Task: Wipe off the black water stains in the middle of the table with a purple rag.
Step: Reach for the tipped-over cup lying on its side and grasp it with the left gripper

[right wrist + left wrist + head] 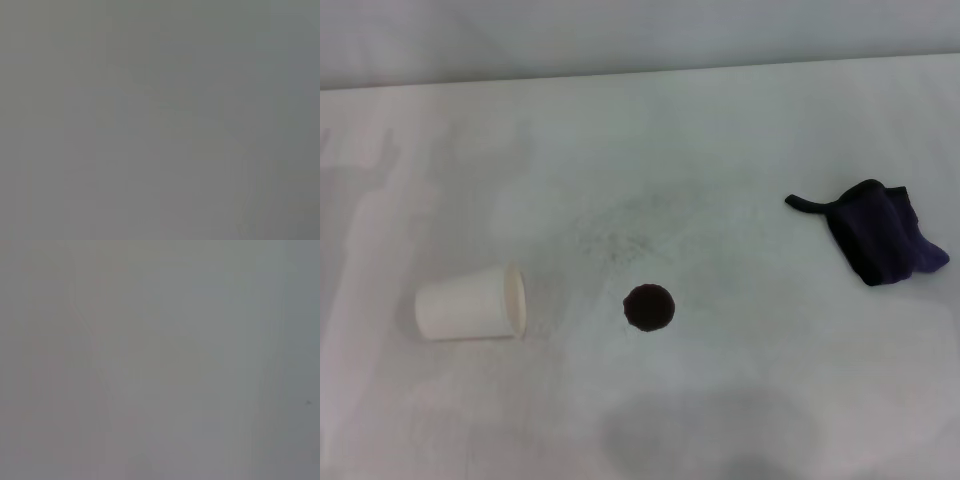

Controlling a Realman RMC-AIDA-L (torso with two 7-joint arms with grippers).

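The black water stain point(649, 307) is a small round dark blot near the middle of the white table point(740, 130) in the head view. The purple rag point(882, 232) lies bunched at the right side, with a thin dark strip sticking out toward the left. Rag and stain lie well apart. Neither gripper appears in the head view. Both wrist views show only a plain grey surface, with no fingers and no objects.
A white paper cup point(470, 302) lies on its side at the left, its mouth facing the stain. A faint grey speckled smudge point(620, 230) spreads just beyond the stain. The table's far edge point(640, 72) runs along the top.
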